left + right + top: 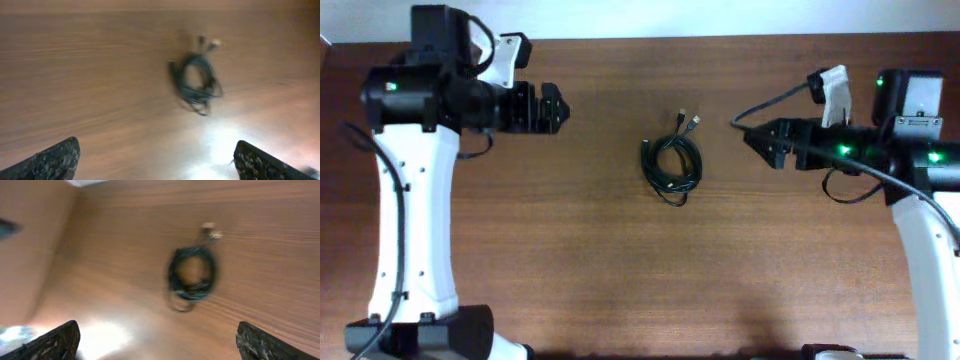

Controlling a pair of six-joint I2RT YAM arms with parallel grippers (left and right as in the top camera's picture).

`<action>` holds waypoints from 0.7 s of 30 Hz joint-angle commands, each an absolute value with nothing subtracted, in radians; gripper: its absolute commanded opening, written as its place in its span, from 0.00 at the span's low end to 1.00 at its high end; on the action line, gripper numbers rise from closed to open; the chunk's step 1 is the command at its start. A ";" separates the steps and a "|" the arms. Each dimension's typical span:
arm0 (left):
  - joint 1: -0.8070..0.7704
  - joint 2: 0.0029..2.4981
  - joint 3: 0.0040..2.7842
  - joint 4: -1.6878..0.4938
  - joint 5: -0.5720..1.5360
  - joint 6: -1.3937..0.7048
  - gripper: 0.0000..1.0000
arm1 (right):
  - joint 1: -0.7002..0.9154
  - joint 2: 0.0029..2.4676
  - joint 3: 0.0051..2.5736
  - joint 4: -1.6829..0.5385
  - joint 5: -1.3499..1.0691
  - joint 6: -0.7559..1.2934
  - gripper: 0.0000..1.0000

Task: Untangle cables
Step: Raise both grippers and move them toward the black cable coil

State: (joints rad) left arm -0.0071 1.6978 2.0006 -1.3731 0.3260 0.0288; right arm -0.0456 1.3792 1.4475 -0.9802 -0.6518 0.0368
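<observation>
Left tool (pixel 556 108) and right tool (pixel 760 140) both spread wide, holding nothing. Cables (pixel 672 165) lie coiled mid-desk (pixel 620 280) between them, untouched. Bundle's long axis runs near-far, plug ends (pixel 690 121) at far end. Right tool judged nearer.

Overhead sharp, evenly lit; both wrist views blurred (white glare patches).
</observation>
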 commanded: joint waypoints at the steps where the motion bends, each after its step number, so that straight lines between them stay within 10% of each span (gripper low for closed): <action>1: -0.119 1.675 2.025 -1.326 -0.079 -0.077 0.99 | 0.032 1.346 1.514 -0.949 -0.271 0.064 0.99; 21: -0.277 1.673 2.025 -1.280 -0.108 -0.090 0.99 | 0.138 1.325 1.577 -0.998 -0.074 0.112 0.99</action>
